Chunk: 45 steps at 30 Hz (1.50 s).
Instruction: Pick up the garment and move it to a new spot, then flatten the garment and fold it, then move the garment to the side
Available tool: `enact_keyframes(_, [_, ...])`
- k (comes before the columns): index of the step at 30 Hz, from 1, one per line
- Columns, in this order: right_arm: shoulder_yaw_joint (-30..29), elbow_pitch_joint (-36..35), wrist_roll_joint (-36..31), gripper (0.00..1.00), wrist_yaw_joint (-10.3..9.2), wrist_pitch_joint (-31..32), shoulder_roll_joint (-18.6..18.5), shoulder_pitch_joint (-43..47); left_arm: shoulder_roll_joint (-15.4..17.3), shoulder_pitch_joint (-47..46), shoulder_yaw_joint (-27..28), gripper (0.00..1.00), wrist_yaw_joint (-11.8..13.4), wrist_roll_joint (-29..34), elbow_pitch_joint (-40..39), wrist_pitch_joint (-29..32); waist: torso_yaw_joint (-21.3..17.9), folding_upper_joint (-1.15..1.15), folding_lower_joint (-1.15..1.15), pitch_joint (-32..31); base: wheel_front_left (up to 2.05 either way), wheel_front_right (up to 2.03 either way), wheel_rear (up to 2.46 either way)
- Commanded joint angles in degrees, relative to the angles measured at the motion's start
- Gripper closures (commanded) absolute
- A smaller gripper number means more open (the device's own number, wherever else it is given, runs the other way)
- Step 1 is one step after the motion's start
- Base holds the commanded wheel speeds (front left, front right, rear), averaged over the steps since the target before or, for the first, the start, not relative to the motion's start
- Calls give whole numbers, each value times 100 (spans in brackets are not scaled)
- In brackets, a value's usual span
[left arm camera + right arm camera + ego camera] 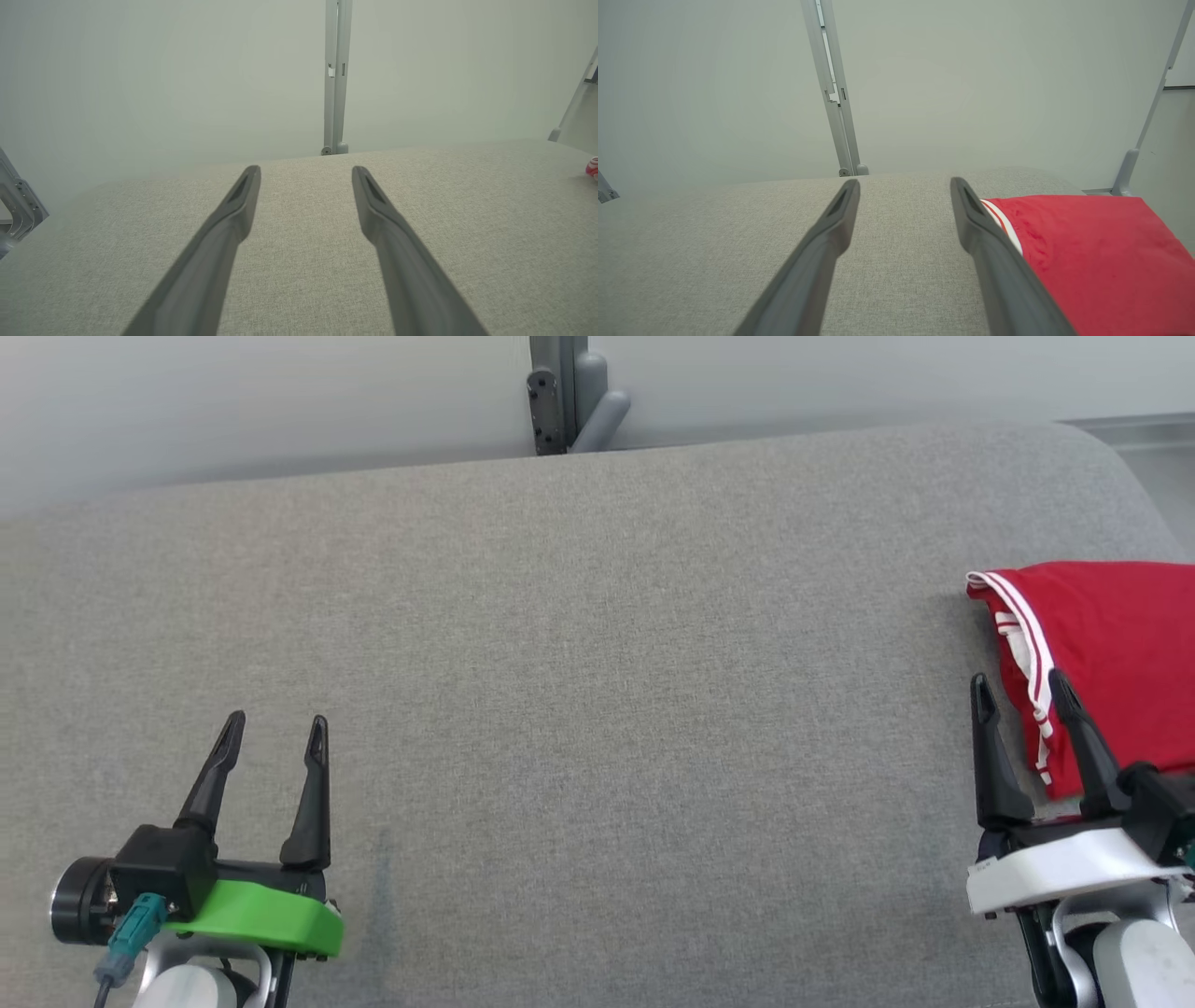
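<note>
Right end effector (pixel 1018 678) sits with its two dark fingers spread apart and nothing between them, close against the near left edge of the red garment (pixel 1120 635). From my head view its outer finger crosses in front of the cloth, but I cannot tell whether it touches. My left end effector (pixel 276 723) is spread apart too, empty, over bare grey table (pixel 597 663) and well apart from the cloth.

The garment lies at the far right of the table, running out of my head view. It is red with white striped trim along the left edge, and it looks doubled over on itself, fairly flat with a few soft ripples. In the right wrist view it (pixel 1087 252) lies just to the right of the fingers.

I judge it light, limp and thin. It should drape and sag from any pinch point, and the layers could slide apart if I catch only the top one. The striped hem looks like the firmest place to grip, so I would go in low at that near corner, slip one finger under all the layers, and use the left arm for a second corner before lifting.
</note>
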Motion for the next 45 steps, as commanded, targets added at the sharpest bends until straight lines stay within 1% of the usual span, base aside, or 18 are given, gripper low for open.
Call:
enact_keyframes(1, [-19,-45,-51,0,-9,28,-13,139,63,93,-16,0,-33,-6,6,-20,143,0,0,-327,0,0,0])
enact_keyframes(7, [-1,-157,-58,0,-9,167,43,573,104,351,-54,0,-40,-83,56,9,119,0,0,-617,0,0,0])
enact_keyframes(15, [-4,-323,-66,0,-9,234,136,899,115,514,-109,0,18,-96,30,93,117,0,0,-783,0,0,0])
enact_keyframes(31, [-159,-426,-50,0,-9,259,157,962,190,541,-138,0,105,-183,-12,226,66,0,0,-795,0,0,0])
enact_keyframes(45, [-92,-406,-45,0,-8,283,175,936,223,496,-179,0,154,-231,10,205,110,0,0,-798,0,0,0])
